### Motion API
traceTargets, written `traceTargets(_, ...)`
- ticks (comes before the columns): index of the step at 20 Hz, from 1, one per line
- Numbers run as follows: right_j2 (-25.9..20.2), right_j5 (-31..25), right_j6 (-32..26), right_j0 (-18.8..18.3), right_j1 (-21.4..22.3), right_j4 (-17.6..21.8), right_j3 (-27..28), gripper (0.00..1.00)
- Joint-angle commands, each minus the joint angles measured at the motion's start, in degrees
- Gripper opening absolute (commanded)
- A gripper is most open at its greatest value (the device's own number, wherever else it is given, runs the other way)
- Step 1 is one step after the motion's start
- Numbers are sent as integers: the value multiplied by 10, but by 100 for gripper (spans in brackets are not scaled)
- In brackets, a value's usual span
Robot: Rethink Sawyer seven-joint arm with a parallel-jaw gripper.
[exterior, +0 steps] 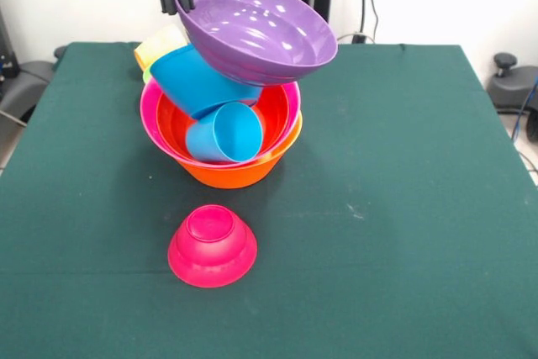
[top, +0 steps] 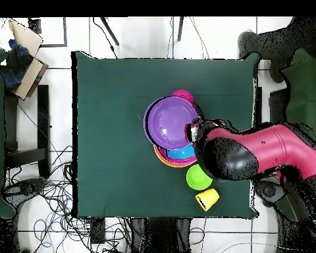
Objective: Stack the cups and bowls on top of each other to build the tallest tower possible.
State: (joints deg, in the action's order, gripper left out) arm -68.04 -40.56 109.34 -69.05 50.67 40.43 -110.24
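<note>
The tower stands at the table's middle. Its base is the large orange bowl [exterior: 231,172], with the pink bowl [exterior: 151,107] and the red-orange bowl [exterior: 273,115] nested inside. The light blue cup [exterior: 225,134] lies on its side in them, and a tilted blue cup [exterior: 197,81] leans above it. The purple bowl [exterior: 252,27] [top: 168,122] hangs tilted above the pile, and my gripper [exterior: 177,6] is shut on its rim, at the left in the front view. The yellow-orange cup [exterior: 160,44] [top: 207,198] and a green bowl [top: 199,176] are behind the tower. A magenta bowl [exterior: 212,245] [top: 184,96] lies upside down in front.
My red and black arm [top: 253,151] reaches over the table [exterior: 403,208] from the right in the overhead view and covers part of the pile. Cables and a cardboard box [top: 22,62] lie on the floor around the table.
</note>
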Motion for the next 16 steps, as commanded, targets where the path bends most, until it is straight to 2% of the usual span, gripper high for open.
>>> traceTargets(1, 14, 23, -115, 7, -23, 40, -20, 0)
traceTargets(8, 12, 21, -119, 4, -25, 38, -21, 0)
traceTargets(14, -27, 9, -139, -31, -5, 5, -49, 0)
traceTargets(16, -48, 10, -131, -50, 18, -9, -72, 0)
